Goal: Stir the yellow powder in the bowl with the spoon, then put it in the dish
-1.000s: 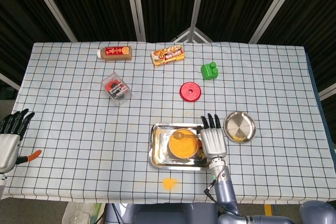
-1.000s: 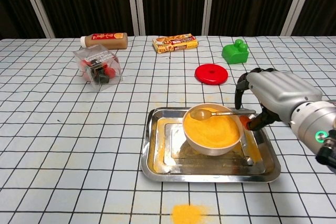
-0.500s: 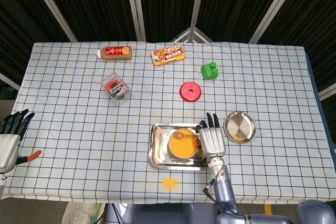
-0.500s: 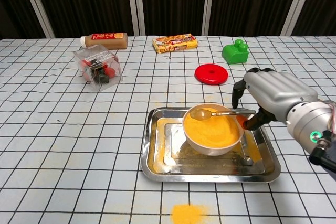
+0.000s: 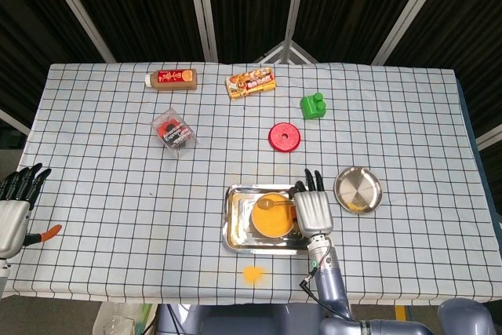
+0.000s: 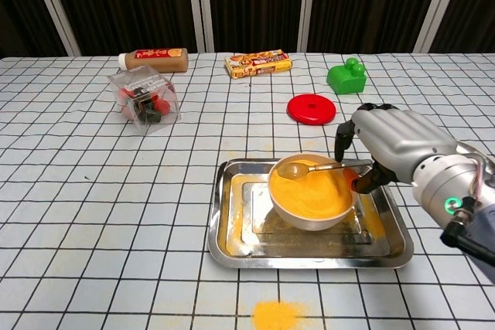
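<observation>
A white bowl [image 5: 271, 217] [image 6: 311, 195] full of yellow powder stands in a steel tray [image 5: 235, 225] [image 6: 232, 229]. The metal spoon [image 5: 273, 202] [image 6: 298, 168] rests on the powder, handle across the bowl's right rim. My right hand [image 5: 312, 208] [image 6: 390, 143] hovers at the handle's end, fingers curled above it and thumb below, with a gap between them. The round steel dish [image 5: 358, 188] lies right of the tray with a little powder on it; the chest view does not show it. My left hand [image 5: 16, 202] hangs at the table's left edge, fingers spread, holding nothing.
Spilled yellow powder [image 5: 252, 274] [image 6: 276, 314] lies in front of the tray. Behind it are a red disc [image 5: 285, 136] [image 6: 312, 108], a green block [image 5: 314, 105] [image 6: 346, 76], a curry box [image 5: 251, 82] [image 6: 258, 62], a sauce bottle [image 5: 171, 78] [image 6: 153, 59] and a clear box [image 5: 172, 131] [image 6: 145, 96].
My right hand has slid left, closer to the bowl and over the end of the spoon's handle. The spoon and bowl have shifted slightly left; the left hand stays where it was.
</observation>
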